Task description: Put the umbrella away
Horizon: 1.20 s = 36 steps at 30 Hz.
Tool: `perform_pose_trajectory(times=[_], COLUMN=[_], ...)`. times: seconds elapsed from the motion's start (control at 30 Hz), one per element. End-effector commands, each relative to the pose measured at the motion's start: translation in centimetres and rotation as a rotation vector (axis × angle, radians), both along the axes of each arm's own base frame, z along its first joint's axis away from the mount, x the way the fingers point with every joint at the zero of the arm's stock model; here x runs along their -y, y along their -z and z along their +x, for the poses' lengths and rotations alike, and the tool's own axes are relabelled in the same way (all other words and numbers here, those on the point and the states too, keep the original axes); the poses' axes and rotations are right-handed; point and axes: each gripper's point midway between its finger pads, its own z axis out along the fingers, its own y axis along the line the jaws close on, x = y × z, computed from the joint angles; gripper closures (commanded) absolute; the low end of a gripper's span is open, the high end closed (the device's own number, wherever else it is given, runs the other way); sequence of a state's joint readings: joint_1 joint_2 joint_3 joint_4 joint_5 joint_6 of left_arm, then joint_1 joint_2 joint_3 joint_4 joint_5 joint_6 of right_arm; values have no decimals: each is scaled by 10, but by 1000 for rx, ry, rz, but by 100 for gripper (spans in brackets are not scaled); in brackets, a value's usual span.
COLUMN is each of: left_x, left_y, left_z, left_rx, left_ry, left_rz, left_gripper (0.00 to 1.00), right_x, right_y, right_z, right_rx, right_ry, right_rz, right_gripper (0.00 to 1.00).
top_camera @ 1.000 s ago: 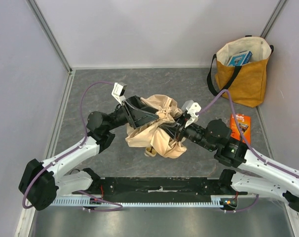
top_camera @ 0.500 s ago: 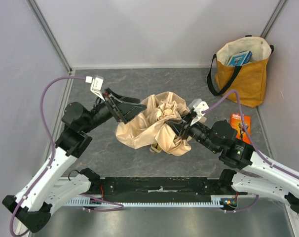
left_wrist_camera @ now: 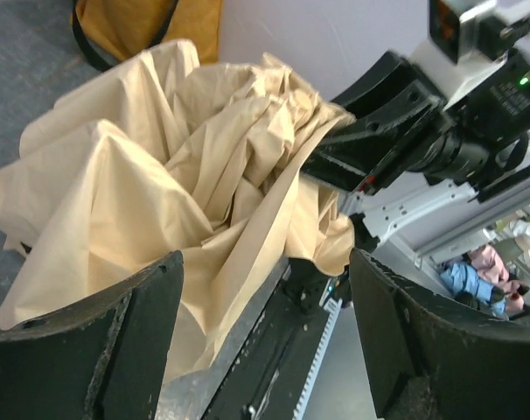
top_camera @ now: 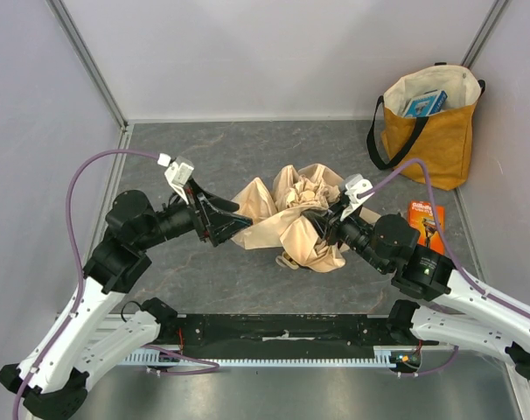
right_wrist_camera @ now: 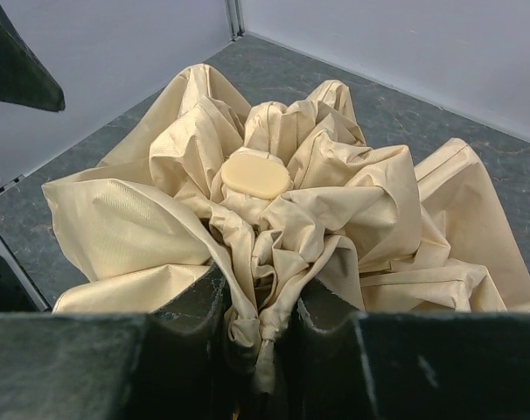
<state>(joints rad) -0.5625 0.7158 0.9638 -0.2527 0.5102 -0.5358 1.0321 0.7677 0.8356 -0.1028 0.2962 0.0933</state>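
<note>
The umbrella (top_camera: 291,214) hangs as a crumpled bunch of pale beige fabric above the middle of the table, its round cream cap (right_wrist_camera: 256,175) facing up. A small light knob (top_camera: 287,260) peeks out at its near edge. My right gripper (top_camera: 324,219) comes in from the right and is shut on a bunched fold of the umbrella (right_wrist_camera: 274,219), pinched between its black fingers (right_wrist_camera: 195,306). My left gripper (top_camera: 233,224) stands open at the fabric's left edge. In the left wrist view the umbrella (left_wrist_camera: 186,175) fills the space ahead of the spread left gripper (left_wrist_camera: 265,258).
A mustard-yellow tote bag (top_camera: 435,140) with black straps stands at the back right, a blue box (top_camera: 424,103) inside it. An orange packet (top_camera: 425,223) lies flat in front of the bag. Grey walls close the table on three sides.
My left gripper has drawn back to the left out of the fabric and now sits lower at its edge. The canopy is spread wider. The right gripper keeps its hold.
</note>
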Motion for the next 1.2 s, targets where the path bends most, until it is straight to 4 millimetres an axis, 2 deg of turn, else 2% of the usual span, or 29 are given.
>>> perform_pose_trajectory(times=[0.0, 0.23, 0.37, 0.5, 0.6, 0.67, 0.7, 0.8, 0.9, 0.93, 1.07, 1.13, 1.17], left_x=[5, 6, 11, 7, -12, -29, -32, -17, -3, 1, 14, 12, 7], left_y=[33, 60, 67, 65, 71, 77, 76, 67, 54, 50, 40, 40, 41], left_z=[-4, -5, -1, 13, 37, 55, 61, 64, 68, 70, 83, 91, 95], left_rx=[-46, -115, -131, -110, -98, -110, -104, -65, -34, -26, -40, -56, -64], left_ry=[74, 92, 80, 12, -147, -281, -313, -261, -226, -212, -206, -244, -283], left_rz=[121, 211, 230, 261, 345, 407, 414, 363, 292, 279, 256, 268, 280], left_gripper=[20, 22, 26, 59, 88, 97, 98, 98, 97, 93, 61, 45, 39], right_x=[9, 13, 6, 6, 9, 9, 7, 3, 10, 14, 30, 32, 34], right_y=[-58, -65, -67, -64, -65, -64, -65, -62, -61, -60, -64, -63, -66], right_z=[0, 3, 1, 1, -4, -13, -19, -29, -25, -22, 3, 18, 26], right_rx=[77, 69, 55, 56, 66, 71, 77, 67, 59, 62, 77, 77, 80], right_ry=[28, 58, 33, 32, 11, -36, -70, -131, -95, -67, 99, 175, 227], right_rz=[143, 170, 178, 169, 158, 146, 147, 132, 118, 113, 55, -2, -18], right_gripper=[100, 100, 100, 100, 100, 100, 100, 100, 100, 100, 100, 100, 100])
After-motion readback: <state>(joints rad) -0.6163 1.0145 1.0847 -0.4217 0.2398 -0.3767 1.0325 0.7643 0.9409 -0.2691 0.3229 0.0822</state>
